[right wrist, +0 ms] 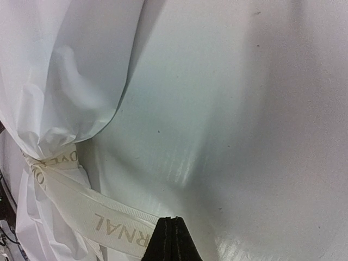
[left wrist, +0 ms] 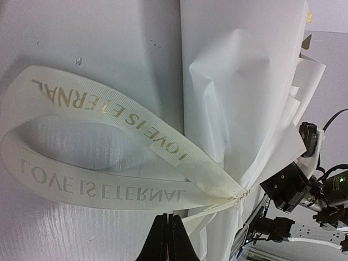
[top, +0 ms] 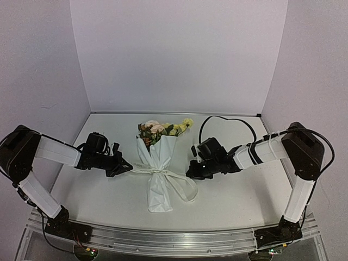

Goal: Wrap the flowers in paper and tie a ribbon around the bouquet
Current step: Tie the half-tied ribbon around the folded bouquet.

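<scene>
Only overhead clearly shows flowers (top: 163, 129); wrist views show ribbon (left wrist: 136, 122) lettering.

ribbon (left wrist: 109, 114), printed lettering "LOVE IS ETERNAL"

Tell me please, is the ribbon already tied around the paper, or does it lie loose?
Tied. The ribbon cinches the paper at its narrow waist, with a knot and a loop.

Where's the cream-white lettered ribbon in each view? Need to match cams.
Top external: cream-white lettered ribbon knotted mid-frame around the white paper cone.
Left wrist: ribbon loops across left and centre.
Right wrist: ribbon runs lower left.
Shared landmark: the knot at the cone's cinched waist.
</scene>
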Motion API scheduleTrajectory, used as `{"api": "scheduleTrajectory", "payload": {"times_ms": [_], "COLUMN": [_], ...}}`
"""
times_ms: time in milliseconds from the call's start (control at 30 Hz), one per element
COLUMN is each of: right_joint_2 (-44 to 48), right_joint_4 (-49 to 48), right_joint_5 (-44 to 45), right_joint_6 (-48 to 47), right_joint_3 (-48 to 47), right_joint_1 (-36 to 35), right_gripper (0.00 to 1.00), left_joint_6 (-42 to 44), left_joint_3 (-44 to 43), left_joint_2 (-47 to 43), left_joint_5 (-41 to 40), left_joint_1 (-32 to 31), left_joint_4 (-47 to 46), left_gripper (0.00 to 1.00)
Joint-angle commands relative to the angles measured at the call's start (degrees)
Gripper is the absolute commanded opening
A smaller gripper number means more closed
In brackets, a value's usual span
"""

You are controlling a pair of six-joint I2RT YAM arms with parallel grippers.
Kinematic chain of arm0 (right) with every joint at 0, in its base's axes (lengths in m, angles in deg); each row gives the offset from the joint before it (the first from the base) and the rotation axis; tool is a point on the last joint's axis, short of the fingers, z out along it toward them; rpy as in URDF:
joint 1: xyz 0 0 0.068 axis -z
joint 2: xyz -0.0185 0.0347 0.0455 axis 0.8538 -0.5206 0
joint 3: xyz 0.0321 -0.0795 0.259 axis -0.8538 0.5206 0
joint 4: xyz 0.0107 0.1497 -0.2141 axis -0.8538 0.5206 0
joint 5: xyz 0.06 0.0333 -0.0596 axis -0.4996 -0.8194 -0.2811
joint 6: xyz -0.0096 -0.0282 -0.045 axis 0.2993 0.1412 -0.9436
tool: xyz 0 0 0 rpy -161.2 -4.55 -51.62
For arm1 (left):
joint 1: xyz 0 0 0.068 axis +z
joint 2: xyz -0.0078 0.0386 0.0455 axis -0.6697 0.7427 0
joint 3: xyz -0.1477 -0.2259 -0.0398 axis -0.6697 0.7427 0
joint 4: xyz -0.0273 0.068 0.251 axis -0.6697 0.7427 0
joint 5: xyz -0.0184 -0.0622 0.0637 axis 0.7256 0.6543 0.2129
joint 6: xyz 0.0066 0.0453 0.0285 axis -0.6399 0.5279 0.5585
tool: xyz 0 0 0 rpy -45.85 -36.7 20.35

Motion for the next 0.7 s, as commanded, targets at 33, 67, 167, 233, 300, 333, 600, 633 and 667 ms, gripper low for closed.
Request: {"api": "scheduleTrajectory", "payload": {"times_ms": [33,67,167,233,300,333,600,633,667], "right_joint_2": [3.0,3.16,3.74,4.34,4.94,5.1,4.87,4.78,4.72], "right_joint_4": [3.4,3.9,6.53,7.94,8.8,9.4,11.76,12.25,12.92], "right_joint_5": [8.4,9.27,11.85,13.66,15.71,16.44,19.19,19.45,19.81], "right_joint_6": [4.2,4.63,5.81,6.35,6.81,7.06,7.9,7.93,8.06], "right_joint_3": [1.28,1.33,1.31,1.32,1.44,1.39,1.07,0.91,0.73], "right_joint_1": [0.44,0.42,0.4,0.43,0.42,0.45,0.47,0.46,0.46], "right_gripper": [0.0,0.0,0.0,0.0,0.0,0.0,0.0,0.0,0.0], "left_joint_6": [0.94,1.04,1.36,1.47,1.59,1.66,2.19,2.17,2.05], "left_joint_3": [-0.07,0.08,0.52,1.21,1.9,2.14,3.61,3.8,4.08], "left_joint_2": [-3.55,-3.92,-4.96,-5.69,-6.22,-6.4,-6.78,-6.76,-6.87], "left_joint_5": [-3.51,-3.68,-4.54,-5.26,-5.82,-6.04,-8.73,-8.93,-9.38], "left_joint_1": [1.17,1.36,1.9,2.26,2.51,2.59,2.68,2.71,2.77], "left_joint_4": [1.96,2.36,4.38,5.58,6.6,7.07,11.49,11.57,11.65], "left_gripper": [0.0,0.0,0.0,0.0,0.0,0.0,0.0,0.0,0.0]}}
